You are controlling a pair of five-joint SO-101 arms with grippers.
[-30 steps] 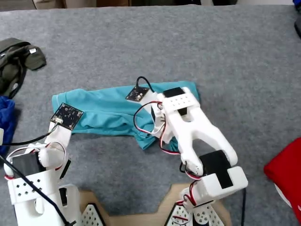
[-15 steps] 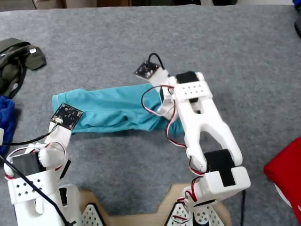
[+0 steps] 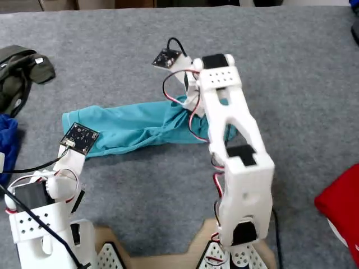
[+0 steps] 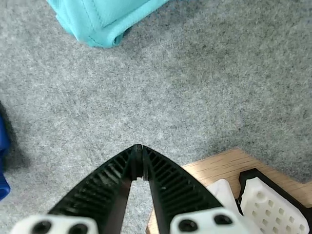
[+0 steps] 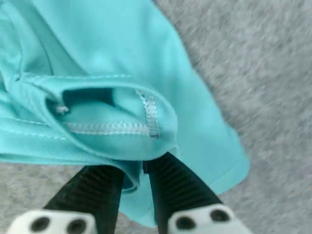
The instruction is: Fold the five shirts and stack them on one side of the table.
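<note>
A teal shirt [image 3: 129, 126] lies bunched in a long strip across the middle of the grey table [image 3: 280, 67]. My right gripper [image 5: 141, 170] is shut on a hemmed fold of this shirt [image 5: 112, 78]. In the high view the right gripper [image 3: 188, 105] sits at the strip's right end, where the cloth is gathered and raised. My left gripper [image 4: 138, 161] is shut on nothing, low over bare table near the wooden base [image 4: 219, 168]. A corner of the teal shirt [image 4: 102, 19] lies ahead of it. The left arm [image 3: 73, 154] stands just short of the strip's left end.
An olive garment [image 3: 19, 70] lies at the far left of the table, with a blue one [image 3: 7, 140] at the left edge below it. A red garment [image 3: 339, 204] sits at the right edge. The arms' wooden base [image 3: 151, 246] borders the near edge.
My right gripper has moved toward the far side of the table with the shirt's right end in it, drawing the cloth into a narrower strip. The left arm has stayed still.
</note>
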